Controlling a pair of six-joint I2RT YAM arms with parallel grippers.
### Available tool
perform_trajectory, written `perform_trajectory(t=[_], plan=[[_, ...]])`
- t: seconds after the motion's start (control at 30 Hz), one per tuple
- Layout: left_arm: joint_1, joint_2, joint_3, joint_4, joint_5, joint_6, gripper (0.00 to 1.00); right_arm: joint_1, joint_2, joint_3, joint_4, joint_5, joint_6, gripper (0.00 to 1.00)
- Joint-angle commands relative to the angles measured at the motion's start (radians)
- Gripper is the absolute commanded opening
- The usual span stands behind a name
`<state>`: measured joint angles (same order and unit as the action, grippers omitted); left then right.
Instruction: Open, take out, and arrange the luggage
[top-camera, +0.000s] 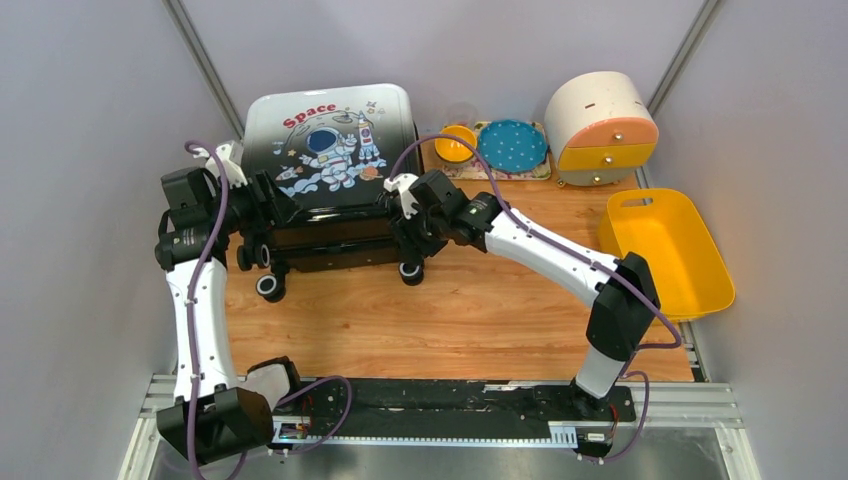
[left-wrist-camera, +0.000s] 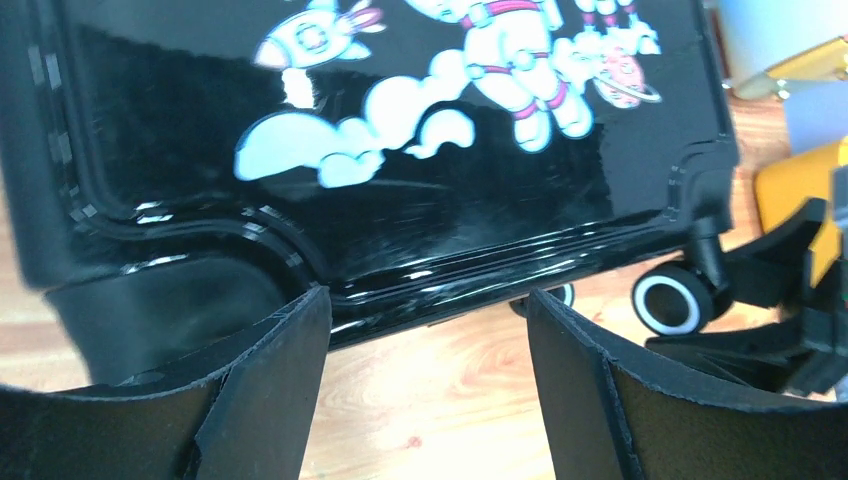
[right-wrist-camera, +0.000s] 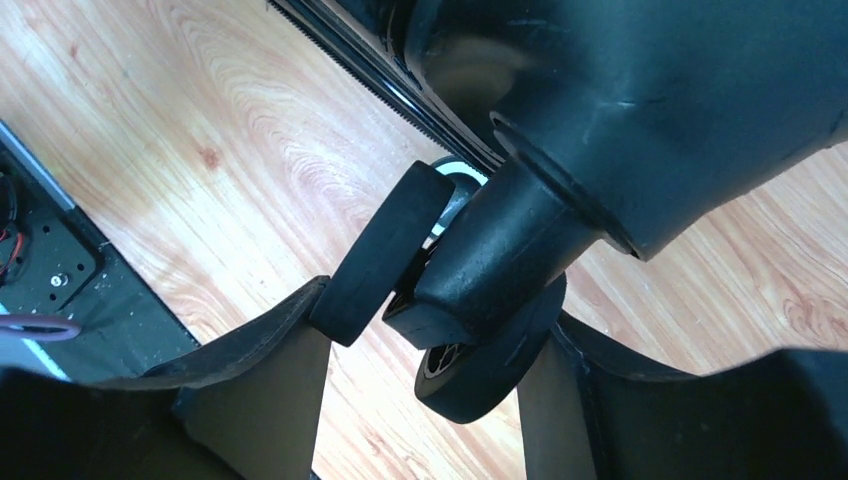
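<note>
- hovering released, left pincer has the luggage edge just ahead of its spread fingers.
- right pincer straddles a luggage wheel, both fingers touching it; squeezing or not, cannot tell.

Room is being offered by bare desk beneath the left end effector; ahead, passage is being blocked by the luggage.

Upper right: round cream-and-orange drawer box, three knobs; right edge below it: yellow bin, handle slot at its far end; top centre: orange bowl beside blue dotted plate, both on a patterned mat; wooden table beneath.
</note>
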<state>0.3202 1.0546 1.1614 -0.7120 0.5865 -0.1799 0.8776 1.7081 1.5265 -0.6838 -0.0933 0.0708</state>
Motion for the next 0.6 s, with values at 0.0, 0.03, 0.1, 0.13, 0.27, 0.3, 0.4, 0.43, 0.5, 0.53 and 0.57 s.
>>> perform_trajectory(t=[0.0,0.03,0.1,0.13,0.27,0.3,0.4,0.43,0.5,0.53,0.57], plan=[[-0.006,-0.010,0.040,0.026,0.092,0.043,0.80,0.078,-0.010,0.133,-0.026,-0.286,-0.180,0.66],[-0.006,-0.011,0.038,0.014,0.090,0.049,0.80,0.072,-0.019,0.138,-0.051,-0.273,-0.189,0.68],[-0.006,-0.018,0.037,0.002,0.090,0.054,0.79,0.055,-0.065,0.146,-0.117,-0.276,-0.210,0.76],[-0.006,-0.024,0.032,0.002,0.088,0.056,0.80,0.035,-0.085,0.141,-0.132,-0.287,-0.218,0.78],[-0.006,-0.039,0.056,0.054,0.017,0.037,0.80,-0.049,-0.168,0.133,-0.218,-0.364,-0.256,0.84],[-0.006,-0.027,0.079,0.062,-0.040,0.030,0.80,-0.080,-0.189,0.124,-0.223,-0.403,-0.256,0.85],[-0.006,0.053,0.168,0.109,-0.191,0.004,0.80,-0.215,-0.240,0.077,-0.171,-0.506,-0.217,0.86],[0.000,0.111,0.190,0.137,-0.221,0.002,0.80,-0.270,-0.243,0.072,-0.162,-0.503,-0.223,0.86],[0.002,0.178,0.276,0.149,-0.293,0.007,0.78,-0.314,-0.231,0.055,-0.128,-0.478,-0.265,0.83],[0.003,0.239,0.299,0.179,-0.313,0.011,0.75,-0.342,-0.219,0.049,-0.109,-0.400,-0.290,0.82],[0.005,0.267,0.331,0.196,-0.344,0.020,0.73,-0.353,-0.188,0.043,-0.074,-0.366,-0.301,0.80]])
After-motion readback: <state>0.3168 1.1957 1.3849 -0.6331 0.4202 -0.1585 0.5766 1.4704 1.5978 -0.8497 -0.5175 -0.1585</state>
